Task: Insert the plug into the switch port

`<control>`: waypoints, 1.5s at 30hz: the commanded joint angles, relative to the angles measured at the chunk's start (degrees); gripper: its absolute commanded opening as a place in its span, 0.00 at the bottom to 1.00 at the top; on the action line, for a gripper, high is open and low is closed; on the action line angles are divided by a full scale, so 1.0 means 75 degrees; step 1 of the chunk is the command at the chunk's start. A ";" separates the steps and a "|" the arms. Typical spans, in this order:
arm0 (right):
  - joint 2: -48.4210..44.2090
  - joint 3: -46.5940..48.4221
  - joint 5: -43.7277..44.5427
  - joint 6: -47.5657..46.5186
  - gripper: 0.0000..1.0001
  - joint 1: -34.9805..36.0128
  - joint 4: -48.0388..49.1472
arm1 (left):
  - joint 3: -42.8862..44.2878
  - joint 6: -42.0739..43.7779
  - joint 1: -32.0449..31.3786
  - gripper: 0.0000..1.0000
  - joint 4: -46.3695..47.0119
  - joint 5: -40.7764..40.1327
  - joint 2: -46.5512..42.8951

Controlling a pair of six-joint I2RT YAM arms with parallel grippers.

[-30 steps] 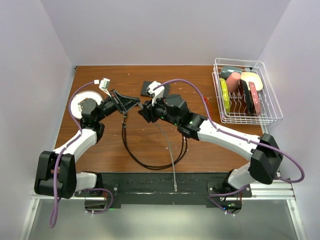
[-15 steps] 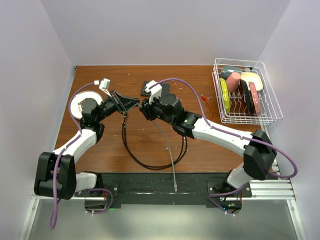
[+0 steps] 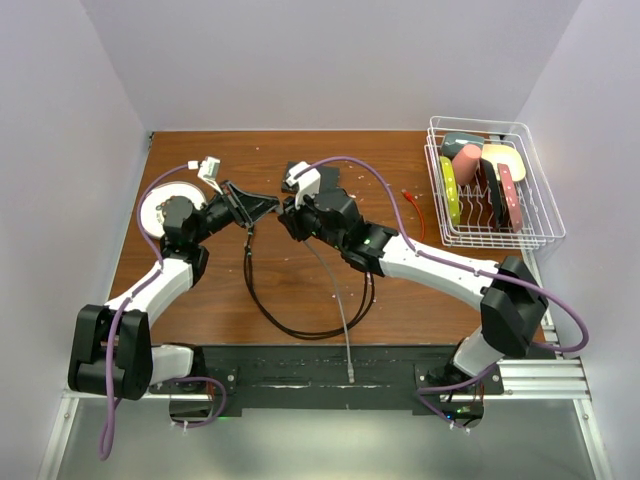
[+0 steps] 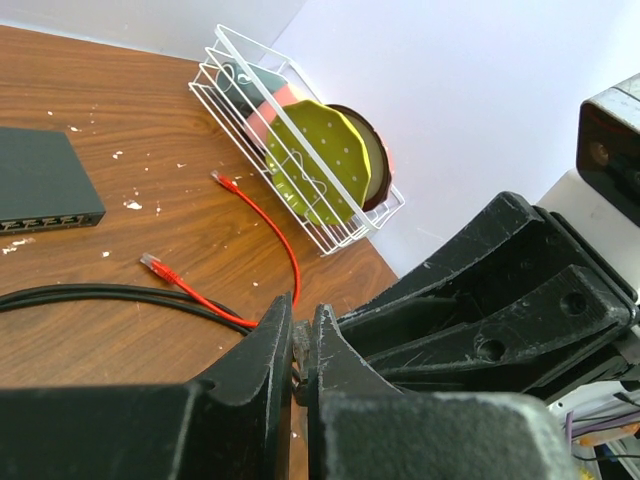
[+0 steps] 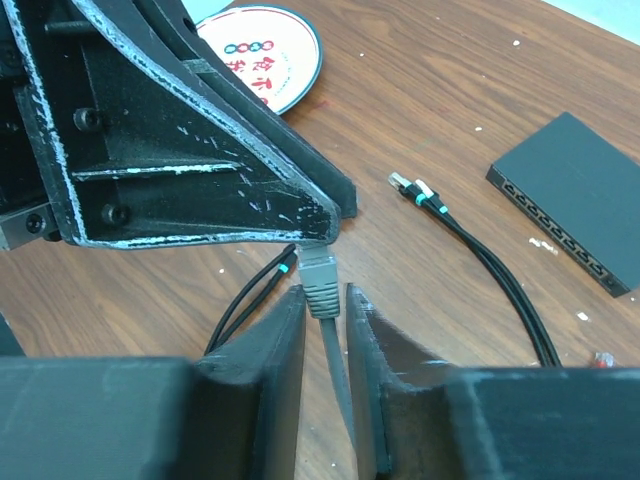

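The grey plug (image 5: 322, 275) on its grey cable (image 3: 340, 310) is pinched at its tip by my left gripper (image 4: 300, 310), which is shut on it. My right gripper (image 5: 323, 292) is open, its fingers (image 5: 275, 330) on either side of the plug's boot with a slight gap. The two grippers meet mid-table, the left (image 3: 272, 206) next to the right (image 3: 285, 222). The flat black switch (image 5: 570, 195) lies behind them, its row of ports (image 4: 40, 222) on one long edge. In the top view my right wrist covers most of the switch (image 3: 292, 170).
A white wire dish rack (image 3: 490, 185) with coloured plates stands at the back right. A red cable (image 4: 270, 215) lies near it. A black cable loop (image 3: 300, 320) lies at the front centre, its two plugs (image 5: 415, 190) near the switch. A round white disc (image 3: 165, 205) sits at the left.
My right arm has moved left and toward the back, bringing its fingers around the plug held by the left gripper. The left arm has stayed still.
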 commanded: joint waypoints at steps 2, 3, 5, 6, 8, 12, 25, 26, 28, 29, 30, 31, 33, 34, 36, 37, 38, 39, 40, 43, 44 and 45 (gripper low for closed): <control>0.0083 0.0282 0.0568 0.0206 0.10 0.0057 0.0463 | 0.0260 0.0042 -0.0016 0.00 0.0232 0.0135 -0.0264; 0.0049 0.0247 0.0685 0.0265 0.04 0.0057 0.0510 | 0.0249 0.0042 -0.0016 0.00 0.0232 0.0135 -0.0264; 0.0013 0.0142 0.0931 0.0300 0.00 0.0068 0.0604 | 0.0249 0.0077 -0.0016 0.00 0.0244 0.0182 -0.0287; 0.0002 0.0130 0.0990 0.0300 0.00 0.0080 0.0616 | 0.0249 0.0124 -0.0016 0.00 0.0244 0.0182 -0.0311; -0.0045 0.0095 0.1084 0.0277 0.00 0.0080 0.0581 | 0.0109 0.0241 -0.0016 0.61 0.0140 -0.0039 -0.0567; -0.0151 -0.0034 0.1131 0.0242 0.00 0.0080 0.0593 | -0.0067 0.0651 -0.0016 1.00 -0.0739 -0.1314 -0.1259; -0.0326 -0.0187 0.1037 0.0125 0.00 0.0080 0.0604 | -0.0103 0.0698 0.0008 1.00 -0.1127 -0.1799 -0.1530; -0.0338 -0.0210 0.1037 0.0113 0.00 0.0080 0.0616 | -0.0103 0.0687 0.0008 1.00 -0.1081 -0.1775 -0.1495; -0.0455 -0.0339 0.0874 -0.0027 0.00 0.0080 0.0674 | -0.0103 0.0687 0.0008 1.00 -0.1057 -0.1728 -0.1448; -0.0537 -0.0432 0.0328 -0.0132 0.00 0.0080 0.0791 | -0.0103 0.0710 0.0008 1.00 -0.1057 -0.1728 -0.1448; -0.0665 -0.0769 -0.0014 -0.0435 0.00 0.0092 0.0989 | -0.0103 0.0733 0.0008 1.00 -0.1057 -0.1728 -0.1471; -0.0910 -0.0947 -0.0447 -0.0600 0.00 0.0080 0.1386 | -0.0091 0.0815 0.0019 1.00 -0.1068 -0.1740 -0.1494; -0.1204 -0.1345 -0.1374 -0.0893 0.00 0.0080 0.1600 | -0.0080 0.0897 0.0031 1.00 -0.1197 -0.1821 -0.1622; -0.1461 -0.1417 -0.1597 -0.0976 0.00 0.0092 0.1635 | -0.0080 0.0979 0.0066 1.00 -0.1244 -0.1857 -0.1658; -0.1662 -0.1476 -0.2448 -0.1105 0.00 0.0069 0.1531 | -0.0091 0.1026 0.0125 1.00 -0.1384 -0.1939 -0.1810; -0.1779 -0.1441 -0.2780 -0.1349 0.00 0.0045 0.1287 | -0.0080 0.1073 0.0160 1.00 -0.1408 -0.1951 -0.1834; -0.1838 -0.1383 -0.3131 -0.1398 0.00 0.0033 0.1122 | -0.0103 0.1073 0.0183 1.00 -0.1443 -0.1951 -0.1857; -0.1850 -0.1185 -0.3796 -0.1468 0.00 0.0022 0.0958 | -0.0103 0.1085 0.0207 1.00 -0.1432 -0.1939 -0.1892; -0.1850 -0.1032 -0.4220 -0.1515 0.00 0.0022 0.0504 | -0.0126 0.1085 0.0230 1.00 -0.1432 -0.1939 -0.1893; -0.1815 -0.0563 -0.5453 -0.1621 0.00 0.0022 -0.0120 | -0.0115 0.1108 0.0289 1.00 -0.1396 -0.1822 -0.1858; -0.1838 -0.0504 -0.5582 -0.1610 0.00 0.0022 -0.0203 | -0.0115 0.1097 0.0301 1.00 -0.1397 -0.1810 -0.1869; -0.1873 -0.0434 -0.5688 -0.1610 0.00 0.0022 -0.0274 | -0.0138 0.1108 0.0301 1.00 -0.1397 -0.1810 -0.1881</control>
